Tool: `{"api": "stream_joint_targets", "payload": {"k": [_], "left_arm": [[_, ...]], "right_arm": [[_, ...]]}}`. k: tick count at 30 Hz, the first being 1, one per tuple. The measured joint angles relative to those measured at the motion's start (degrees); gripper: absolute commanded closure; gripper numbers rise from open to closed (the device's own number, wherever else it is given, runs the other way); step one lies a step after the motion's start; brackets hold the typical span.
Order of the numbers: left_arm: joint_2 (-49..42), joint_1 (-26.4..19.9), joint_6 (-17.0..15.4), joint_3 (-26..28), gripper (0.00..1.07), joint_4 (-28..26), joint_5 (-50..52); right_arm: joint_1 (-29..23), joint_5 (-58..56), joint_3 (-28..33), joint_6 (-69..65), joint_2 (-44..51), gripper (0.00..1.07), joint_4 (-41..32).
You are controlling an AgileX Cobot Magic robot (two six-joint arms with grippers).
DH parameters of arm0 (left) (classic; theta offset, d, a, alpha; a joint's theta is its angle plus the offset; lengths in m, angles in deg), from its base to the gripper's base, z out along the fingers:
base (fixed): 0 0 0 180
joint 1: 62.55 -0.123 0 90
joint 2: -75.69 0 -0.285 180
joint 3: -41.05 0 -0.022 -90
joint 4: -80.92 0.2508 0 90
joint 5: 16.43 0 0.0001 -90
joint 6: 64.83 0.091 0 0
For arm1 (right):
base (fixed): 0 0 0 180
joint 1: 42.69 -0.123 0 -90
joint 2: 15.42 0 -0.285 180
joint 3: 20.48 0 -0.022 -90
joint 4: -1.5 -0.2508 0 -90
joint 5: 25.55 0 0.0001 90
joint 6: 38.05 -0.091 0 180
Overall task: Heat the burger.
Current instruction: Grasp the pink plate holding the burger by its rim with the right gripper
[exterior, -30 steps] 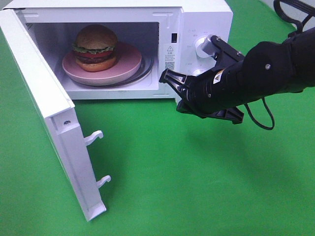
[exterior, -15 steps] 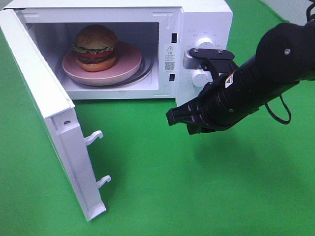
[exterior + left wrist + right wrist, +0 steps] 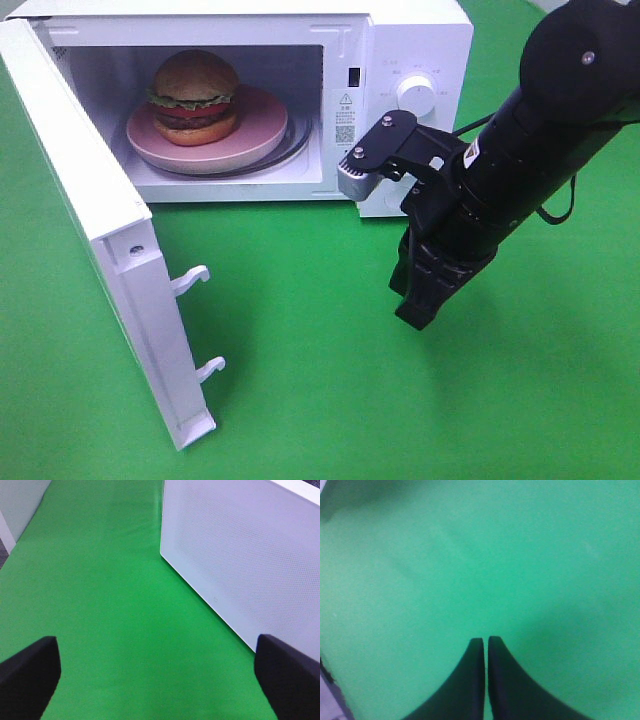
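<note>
The burger (image 3: 194,96), with a golden-brown bun, lettuce, tomato and dark patty, sits on a pink plate (image 3: 262,128) inside the open white microwave (image 3: 415,40). The microwave door (image 3: 100,235) is swung wide open at the left. My right gripper (image 3: 415,312) is shut and empty, pointing down at the green cloth in front of the microwave's control panel; its closed fingertips (image 3: 485,642) show over bare green. My left gripper (image 3: 160,667) is open and empty, beside a white perforated microwave wall (image 3: 250,565); the left arm does not show in the exterior view.
Two white knobs (image 3: 416,95) are on the microwave's right panel, partly behind my right arm. Two door latch hooks (image 3: 192,278) stick out from the open door's edge. Green cloth (image 3: 320,400) covers the table.
My right arm has swung from pointing left at the microwave opening to pointing down at the cloth, moving right and toward the front. The burger, plate and door have not moved.
</note>
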Motion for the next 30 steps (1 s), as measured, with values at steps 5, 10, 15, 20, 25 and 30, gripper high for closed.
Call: {"api": "stream_joint_targets", "payload": {"k": [5, 10, 15, 20, 25, 30], "left_arm": [[0.0, 0.0, 0.0, 0.0, 0.09, 0.0, 0.0], [0.0, 0.0, 0.0, 0.0, 0.09, 0.0, 0.0], [0.0, 0.0, 0.0, 0.0, 0.09, 0.0, 0.0], [0.0, 0.0, 0.0, 0.0, 0.09, 0.0, 0.0], [0.0, 0.0, 0.0, 0.0, 0.09, 0.0, 0.0], [0.0, 0.0, 0.0, 0.0, 0.09, 0.0, 0.0]], "right_arm": [[0.0, -2.2, -1.4, 10.7, 0.0, 1.03, 0.1], [0.0, -3.7, -2.1, 21.0, 0.0, 1.02, 0.8], [0.0, -4.4, -2.1, 31.2, 0.0, 0.99, 5.3], [0.0, -4.2, -2.1, 32.5, 0.0, 0.91, 11.7], [-0.3, -2.9, -2.1, 31.9, 0.0, 0.73, 15.8], [-2.8, 1.8, -2.1, 27.8, 0.0, 0.4, 20.3]]}}
